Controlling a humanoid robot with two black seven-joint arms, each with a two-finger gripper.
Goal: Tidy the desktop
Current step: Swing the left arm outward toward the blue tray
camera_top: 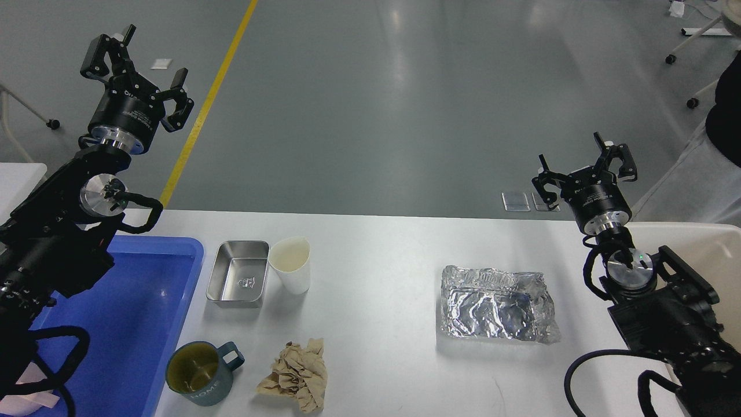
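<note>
The white desktop carries a small steel tray, a white paper cup, a dark teal mug, a crumpled brown paper and a crumpled foil container. My left gripper is raised high beyond the desktop's far left edge, open and holding nothing. Over the far right edge, my right gripper also stands open and empty, up and to the right of the foil container.
A blue plastic tray lies at the left under my left arm. A cream-white bin sits at the right behind my right arm. Grey floor with a yellow line lies beyond the desk.
</note>
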